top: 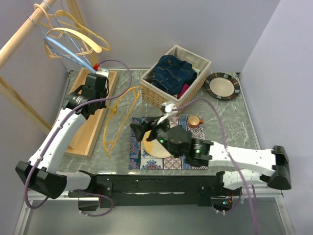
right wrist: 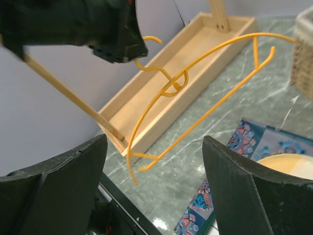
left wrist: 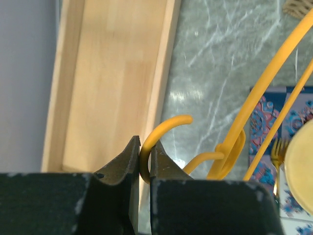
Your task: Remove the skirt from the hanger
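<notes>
Left claw [left wrist: 145, 149]: clenched on the hook [left wrist: 168, 122] of the yellow hanger [left wrist: 229, 155]. The two jaws pinch the hook's curve between them, just above the inner edge of the wooden tray [top: 90, 132] at the table's left side.

We see the hanger tilted. Its neck is lifted by the claw, and its arms run out to the right over the marble table [top: 122, 156] toward the basket [top: 195, 92]. In the right wrist view the far end of the hanger reaches the basket's wall; we cannot tell whether it touches. The hanger is bare.

Skirt: we note a dark denim garment [top: 171, 71] heaped in the basket, on top of other cloth. We take it for the skirt, though its shape is not clear. It lies well apart from the left claw.

Right claw [right wrist: 154, 147]: released, jaws spread wide with nothing between them. It hovers over the left part of the patterned mat [top: 142, 159], above the tan plate [top: 152, 149], and faces the hanger and tray.

A fork [left wrist: 278, 149] lies on the mat beside the plate.
</notes>
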`<state>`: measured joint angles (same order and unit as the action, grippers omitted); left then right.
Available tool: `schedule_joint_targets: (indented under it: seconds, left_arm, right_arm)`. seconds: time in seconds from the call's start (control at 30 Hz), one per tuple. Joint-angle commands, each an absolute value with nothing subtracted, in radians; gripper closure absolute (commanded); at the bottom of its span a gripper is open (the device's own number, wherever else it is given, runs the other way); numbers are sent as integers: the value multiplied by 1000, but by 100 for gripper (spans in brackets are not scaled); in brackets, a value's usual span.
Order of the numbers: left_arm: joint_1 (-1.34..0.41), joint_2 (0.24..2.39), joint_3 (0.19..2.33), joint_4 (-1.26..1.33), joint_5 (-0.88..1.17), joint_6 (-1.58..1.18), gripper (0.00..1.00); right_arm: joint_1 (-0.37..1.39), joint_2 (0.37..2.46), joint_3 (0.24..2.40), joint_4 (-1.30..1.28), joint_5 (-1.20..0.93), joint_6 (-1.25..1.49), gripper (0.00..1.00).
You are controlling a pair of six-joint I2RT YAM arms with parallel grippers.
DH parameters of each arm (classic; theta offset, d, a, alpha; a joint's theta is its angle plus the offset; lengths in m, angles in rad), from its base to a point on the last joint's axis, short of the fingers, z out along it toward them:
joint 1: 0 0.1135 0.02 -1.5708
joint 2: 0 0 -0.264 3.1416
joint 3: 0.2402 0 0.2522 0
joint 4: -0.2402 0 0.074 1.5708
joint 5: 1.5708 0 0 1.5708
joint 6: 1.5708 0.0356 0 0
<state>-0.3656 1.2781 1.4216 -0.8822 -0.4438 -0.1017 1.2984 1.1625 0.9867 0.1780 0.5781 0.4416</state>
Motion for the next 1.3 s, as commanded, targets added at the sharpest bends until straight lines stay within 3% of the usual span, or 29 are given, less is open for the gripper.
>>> schedule_joint_targets:
  seconds: [0.0,0.17,0.57,0.77,0.83,0.87,0.9,1.0,1.1,1.13,1.23,1.27]
  left_arm:
    - [-370,1201,1424,-969,-434,-270,99]
    - [-370,1118,1356,-965,-417,-337,99]
    - [-370,1048,1329,-1014,-396,-408,99]
    - [-370,1034,1295,-997,-381,-431,99]
    - [-370,1029,1295,-997,-380,-434,99]
    - [-370,1028,1295,-999,-379,-433,99]
    - [-370,1025,1298,-1002,-377,-431,99]
    - [-370,1009,1310,-1005,-368,-428,99]
    - [-370,974,1309,-999,-325,-417,68]
    - [-370,963,1302,-994,-315,-408,45]
    - [-370,896,1234,-921,-304,-377,25]
    - [-370,870,1170,-885,-287,-367,24]
  right_arm:
    - [1324,1261,971,365,609,515,16]
    - [1353,1425,1018,526,534,434,15]
    - [1373,1727,1180,515,537,365,20]
    - [1391,1799,1190,506,489,397,37]
    - [1394,1819,1196,489,479,416,48]
    - [1394,1819,1195,476,476,419,55]
    - [1396,1813,1189,476,474,420,74]
    - [1407,1774,1154,498,436,405,100]
    - [1405,1691,1094,541,362,403,100]
    - [1407,1671,1086,540,359,410,100]
    - [1405,1606,1075,496,374,428,100]
    - [1402,1591,1066,494,370,423,100]
